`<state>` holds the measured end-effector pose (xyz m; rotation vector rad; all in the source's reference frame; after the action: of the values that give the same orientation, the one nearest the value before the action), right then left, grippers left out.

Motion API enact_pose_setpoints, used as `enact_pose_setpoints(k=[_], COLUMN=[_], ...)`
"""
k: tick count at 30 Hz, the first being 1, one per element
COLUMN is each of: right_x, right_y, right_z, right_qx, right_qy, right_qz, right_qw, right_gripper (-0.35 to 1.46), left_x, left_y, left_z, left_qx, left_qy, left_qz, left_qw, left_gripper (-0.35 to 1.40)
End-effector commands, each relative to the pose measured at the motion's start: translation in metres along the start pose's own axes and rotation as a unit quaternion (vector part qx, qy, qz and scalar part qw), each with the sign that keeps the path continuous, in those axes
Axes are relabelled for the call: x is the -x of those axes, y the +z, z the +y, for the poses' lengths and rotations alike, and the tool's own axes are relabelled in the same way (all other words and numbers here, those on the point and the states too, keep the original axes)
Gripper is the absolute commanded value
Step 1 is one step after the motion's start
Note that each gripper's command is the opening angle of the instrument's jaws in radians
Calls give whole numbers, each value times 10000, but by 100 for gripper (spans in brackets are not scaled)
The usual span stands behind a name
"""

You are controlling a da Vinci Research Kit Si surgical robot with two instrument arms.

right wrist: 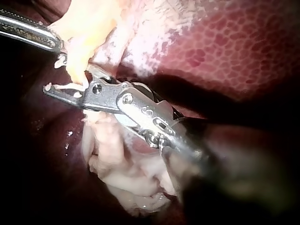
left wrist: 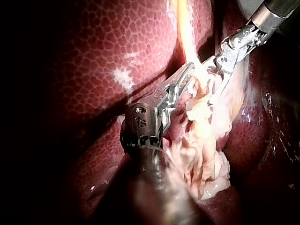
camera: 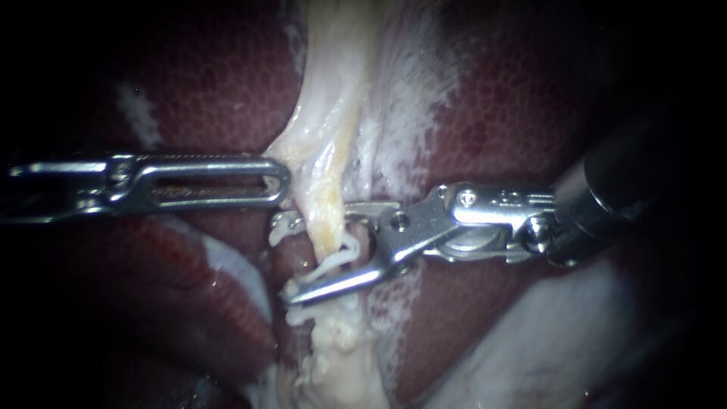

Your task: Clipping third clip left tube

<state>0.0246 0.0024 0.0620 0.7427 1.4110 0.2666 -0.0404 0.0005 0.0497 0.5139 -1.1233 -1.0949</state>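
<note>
Pincer of right instrument (camera: 322, 254) agape astride the pale tube (camera: 327, 220), white clip (camera: 339, 258) between its jaws.

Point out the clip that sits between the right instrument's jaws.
The middle white clip, on the tube between the open jaws of the right instrument. The upper clip and lower clip sit outside them.

Surgical lab, shown by liver (camera: 530, 106)
</note>
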Motion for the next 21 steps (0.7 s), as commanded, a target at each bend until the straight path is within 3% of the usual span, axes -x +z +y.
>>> enact_pose_setpoints(k=[1,7,21], right_x=[0,4,5], right_y=[2,-2,-1], right_z=[-1,8,7], right_qx=[12,41,38], right_qy=[160,283,306], right_qz=[10,19,18], right_qw=[9999,9996,9995], right_gripper=[-35,-35,-35], left_x=[0,0,0], left_y=[0,0,0], left_z=[0,1,2], left_qx=[0,-4,-5], left_qy=[0,1,2], left_qz=[0,1,2], left_qw=[10000,10000,10000], left_gripper=[-35,-35,-35])
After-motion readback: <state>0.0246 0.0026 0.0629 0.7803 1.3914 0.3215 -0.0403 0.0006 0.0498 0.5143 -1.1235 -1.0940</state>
